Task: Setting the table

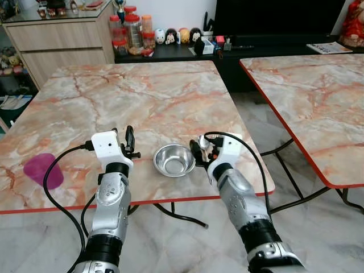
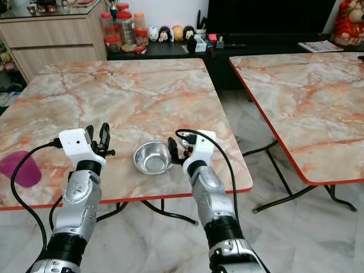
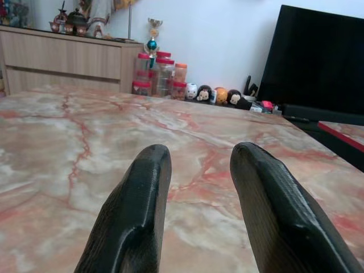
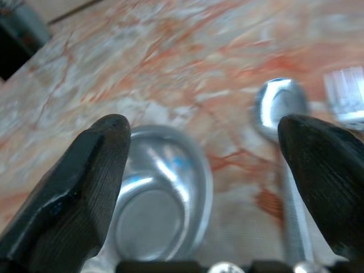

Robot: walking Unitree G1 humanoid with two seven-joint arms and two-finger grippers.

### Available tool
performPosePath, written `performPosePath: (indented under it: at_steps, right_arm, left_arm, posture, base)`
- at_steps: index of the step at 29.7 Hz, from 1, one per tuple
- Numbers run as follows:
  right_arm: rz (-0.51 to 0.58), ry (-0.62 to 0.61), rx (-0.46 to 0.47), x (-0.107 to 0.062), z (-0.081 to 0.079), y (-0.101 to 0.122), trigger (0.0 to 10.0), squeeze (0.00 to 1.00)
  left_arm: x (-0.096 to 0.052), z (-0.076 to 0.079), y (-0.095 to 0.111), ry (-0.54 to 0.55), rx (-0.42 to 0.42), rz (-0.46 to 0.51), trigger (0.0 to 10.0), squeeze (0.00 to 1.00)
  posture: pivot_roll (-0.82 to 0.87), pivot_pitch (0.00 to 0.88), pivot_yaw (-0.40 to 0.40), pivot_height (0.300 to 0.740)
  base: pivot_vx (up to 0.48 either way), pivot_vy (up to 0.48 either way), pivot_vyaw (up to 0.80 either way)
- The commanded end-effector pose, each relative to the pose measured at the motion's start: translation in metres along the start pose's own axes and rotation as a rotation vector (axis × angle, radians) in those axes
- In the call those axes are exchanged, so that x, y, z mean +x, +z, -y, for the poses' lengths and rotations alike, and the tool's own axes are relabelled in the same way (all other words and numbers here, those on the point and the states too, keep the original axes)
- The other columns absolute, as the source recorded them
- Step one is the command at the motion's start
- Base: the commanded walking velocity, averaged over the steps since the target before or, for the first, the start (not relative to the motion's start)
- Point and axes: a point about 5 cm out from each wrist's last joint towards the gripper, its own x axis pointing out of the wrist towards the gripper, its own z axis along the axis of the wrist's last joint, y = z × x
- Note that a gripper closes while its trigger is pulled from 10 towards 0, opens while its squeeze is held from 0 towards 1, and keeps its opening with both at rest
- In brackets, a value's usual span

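Note:
A steel bowl (image 1: 174,160) stands near the front edge of the marble table (image 1: 142,96). Just to its right a metal spoon (image 4: 278,105) lies flat on the table, its head (image 1: 203,141) pointing away from me. My right gripper (image 1: 200,150) hovers low over the spoon and the bowl's right rim, open wide, with the spoon between its fingers (image 4: 85,182) but nearer one of them. My left gripper (image 1: 129,139) is left of the bowl, open, holding nothing. A purple cup (image 1: 42,169) sits at the table's front left.
A second marble table (image 1: 307,96) stands to the right across a floor gap. Behind are a low black cabinet with jars (image 1: 133,31) and figurines, a dark TV, and a wooden sideboard (image 1: 57,40) at the back left. The table's red front edge (image 1: 170,200) is close.

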Motion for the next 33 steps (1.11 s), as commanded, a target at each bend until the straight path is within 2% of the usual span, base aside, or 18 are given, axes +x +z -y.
performPosePath:
  at_steps: [1, 5, 13, 14, 15, 16, 17, 18, 25, 26, 27, 33]
  right_arm:
    - [-0.026, -0.004, -0.025, 0.0031, -0.0039, -0.0004, 10.0, 0.00]
    - [-0.062, -0.032, 0.023, 0.0064, -0.0044, -0.0050, 10.0, 0.00]
    - [-0.067, -0.051, 0.040, 0.0088, -0.0037, -0.0032, 10.0, 0.00]
    - [-0.076, -0.057, 0.044, 0.0091, -0.0029, -0.0040, 9.1, 0.00]
    - [-0.080, -0.059, 0.044, 0.0093, -0.0026, -0.0044, 9.1, 0.00]
    - [-0.085, -0.060, 0.042, 0.0096, -0.0024, -0.0051, 3.8, 0.00]
    - [-0.089, -0.060, 0.040, 0.0098, -0.0023, -0.0055, 3.8, 0.00]
    - [-0.093, -0.060, 0.041, 0.0100, -0.0021, -0.0060, 0.0, 0.00]
    - [-0.104, -0.061, 0.056, 0.0113, -0.0015, -0.0067, 0.0, 0.00]
    - [-0.108, -0.066, 0.056, 0.0116, -0.0007, -0.0069, 2.5, 0.00]
    - [-0.113, -0.077, 0.052, 0.0119, 0.0006, -0.0072, 10.0, 0.00]
    - [-0.134, -0.085, 0.068, 0.0129, 0.0008, -0.0098, 10.0, 0.00]
  left_arm:
    - [0.0033, -0.0003, 0.0068, 0.005, -0.001, 0.018, 10.0, 0.00]
    - [0.0026, -0.0017, 0.0061, 0.005, -0.002, 0.014, 10.0, 0.00]
    - [0.0035, -0.0065, 0.0076, 0.010, 0.005, 0.014, 10.0, 0.00]
    - [0.0037, -0.0075, 0.0078, 0.012, 0.008, 0.013, 10.0, 0.00]
    - [0.0037, -0.0077, 0.0079, 0.012, 0.009, 0.013, 10.0, 0.00]
    - [0.0037, -0.0078, 0.0078, 0.013, 0.011, 0.011, 10.0, 0.00]
    - [0.0037, -0.0079, 0.0077, 0.013, 0.012, 0.010, 10.0, 0.00]
    - [0.0037, -0.0079, 0.0078, 0.013, 0.012, 0.010, 10.0, 0.00]
    - [0.0063, -0.0054, 0.0112, 0.001, 0.013, 0.017, 10.0, 0.00]
    - [0.0067, -0.0048, 0.0120, -0.002, 0.013, 0.019, 10.0, 0.00]
    - [0.0070, -0.0042, 0.0126, -0.005, 0.013, 0.021, 10.0, 0.00]
    - [0.0073, -0.0039, 0.0141, -0.013, 0.022, 0.021, 10.0, 0.00]
  posture:
    - [0.01, 0.000, -0.020, 0.732]
    - [0.02, 0.000, -0.020, 0.732]
    - [0.02, 0.000, -0.019, 0.732]
    - [0.02, 0.000, -0.019, 0.732]
    - [0.02, 0.000, -0.019, 0.732]
    - [0.02, 0.000, -0.018, 0.732]
    - [0.02, 0.000, -0.018, 0.732]
    - [0.02, 0.000, -0.019, 0.732]
    - [0.02, 0.000, -0.020, 0.732]
    - [0.02, 0.000, -0.020, 0.732]
    - [0.02, 0.000, -0.021, 0.732]
    - [0.02, 0.000, -0.021, 0.732]
  base:
    - [0.000, 0.000, 0.00]
    - [0.000, 0.000, 0.00]
    - [0.000, 0.000, 0.00]
    - [0.000, 0.000, 0.00]
    - [0.000, 0.000, 0.00]
    - [0.000, 0.000, 0.00]
    - [0.000, 0.000, 0.00]
    - [0.000, 0.000, 0.00]
    - [0.000, 0.000, 0.00]
    - [0.000, 0.000, 0.00]
    - [0.000, 0.000, 0.00]
    - [0.000, 0.000, 0.00]
